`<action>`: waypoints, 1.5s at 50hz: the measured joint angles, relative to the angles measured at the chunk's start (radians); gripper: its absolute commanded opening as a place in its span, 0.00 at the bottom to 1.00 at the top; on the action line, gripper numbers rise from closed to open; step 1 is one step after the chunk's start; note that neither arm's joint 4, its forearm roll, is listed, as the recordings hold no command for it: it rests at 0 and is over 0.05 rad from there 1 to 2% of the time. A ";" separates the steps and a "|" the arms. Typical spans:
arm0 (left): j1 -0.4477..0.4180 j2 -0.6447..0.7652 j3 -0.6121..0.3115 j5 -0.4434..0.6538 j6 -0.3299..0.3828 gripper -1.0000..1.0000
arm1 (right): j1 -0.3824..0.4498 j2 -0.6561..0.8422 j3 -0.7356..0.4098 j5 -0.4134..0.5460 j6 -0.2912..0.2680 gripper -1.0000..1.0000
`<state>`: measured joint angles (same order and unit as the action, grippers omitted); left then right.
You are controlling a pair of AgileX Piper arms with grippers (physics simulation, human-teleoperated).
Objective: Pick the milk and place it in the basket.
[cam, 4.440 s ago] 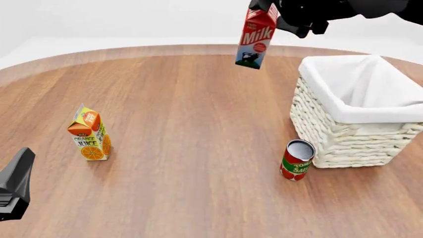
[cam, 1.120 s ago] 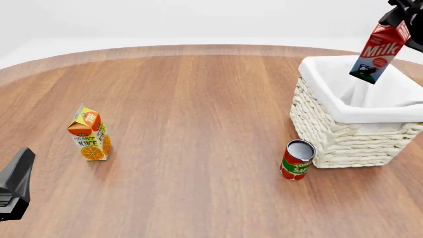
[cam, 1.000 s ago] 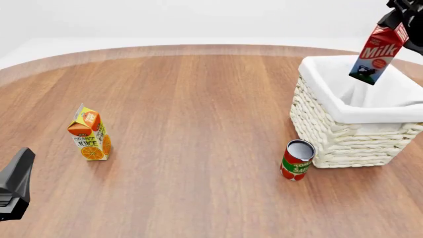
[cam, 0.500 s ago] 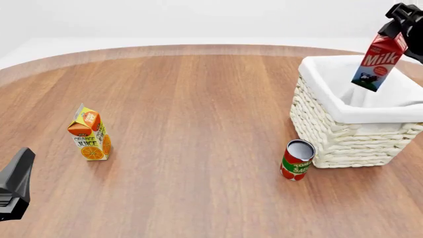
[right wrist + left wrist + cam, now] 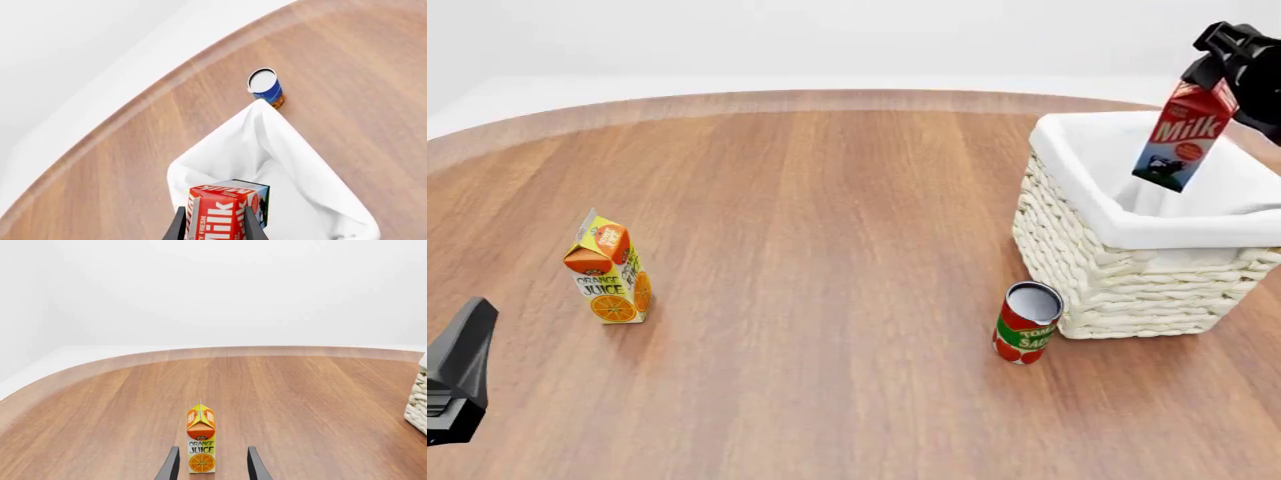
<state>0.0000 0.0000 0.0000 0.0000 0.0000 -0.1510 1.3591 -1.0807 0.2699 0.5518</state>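
Note:
The milk (image 5: 1182, 135), a red-topped carton with a cow picture, hangs tilted over the opening of the basket (image 5: 1121, 280). My right gripper (image 5: 1217, 62) is shut on its top, at the front view's upper right edge. In the right wrist view the milk (image 5: 223, 210) sits between my fingers (image 5: 179, 226), above the basket's white liner (image 5: 280, 150). My left gripper (image 5: 461, 365) rests low at the near left, open and empty. In the left wrist view it (image 5: 210, 467) points at the juice carton.
An orange juice carton (image 5: 607, 272) stands upright at the left, also in the left wrist view (image 5: 201, 440). A tomato can (image 5: 1028, 322) stands against the basket's near left corner. A can (image 5: 265, 86) shows beside the basket's corner in the right wrist view.
My right gripper carried the milk from above the table's far middle to over the basket. In the last second it sank slightly toward the liner. The left arm has not moved.

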 measured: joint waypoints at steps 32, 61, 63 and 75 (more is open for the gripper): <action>0.000 0.000 0.000 0.000 0.000 1.00 | -0.013 0.051 0.014 -0.047 -0.011 0.00; 0.000 0.000 0.000 0.000 0.000 1.00 | -0.005 0.107 0.046 -0.108 -0.006 0.00; 0.000 0.000 0.000 0.000 0.000 1.00 | -0.005 0.111 0.047 -0.111 -0.006 0.00; 0.000 0.000 0.000 0.000 0.000 1.00 | -0.007 0.137 0.048 -0.131 -0.010 0.00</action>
<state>0.0000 0.0000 0.0000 0.0000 0.0000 -0.1577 1.4964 -1.0323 0.1387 0.5418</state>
